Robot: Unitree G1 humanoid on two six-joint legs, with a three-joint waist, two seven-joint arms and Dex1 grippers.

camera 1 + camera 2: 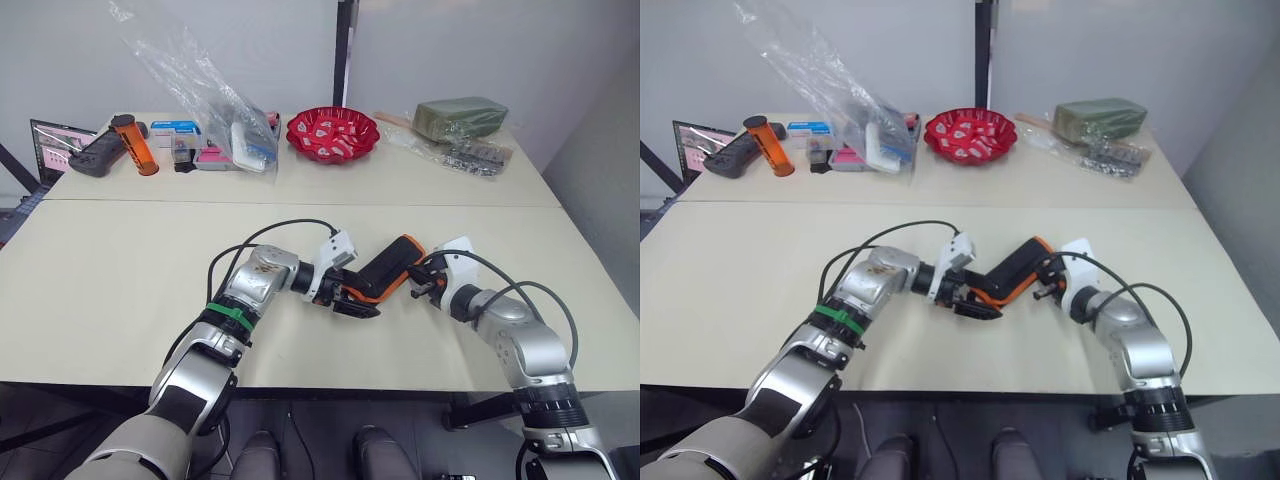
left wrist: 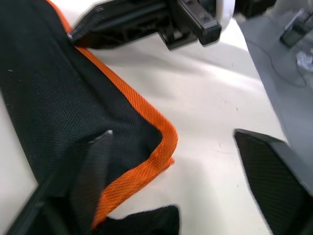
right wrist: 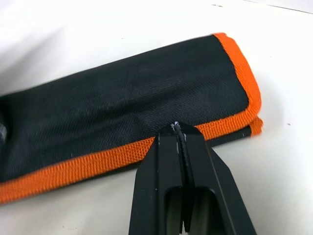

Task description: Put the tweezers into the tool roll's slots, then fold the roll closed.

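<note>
The right end effector (image 3: 182, 128) has its two fingers pressed together with nothing between them, tips touching the orange binding along the tool roll (image 3: 122, 107). The left end effector (image 2: 171, 161) is spread wide; one finger (image 2: 93, 171) rests on the black fabric beside a bound corner, the other stands apart over bare table (image 2: 205, 117).

The roll lies folded over, near the middle of the near half of the table, running from near-left to far-right between the two arms (image 1: 385, 268).

The step in hand looks like pressing the fold shut. To do it well, the left end effector should pin its end flat while the right pushes the orange edge down evenly, so the layers do not spring apart or skew.

The slots are inside the fold and cannot be seen, and no tweezers are visible, so whether all five are seated cannot be told. The left end effector and wrist cover the roll's near-left end.
</note>
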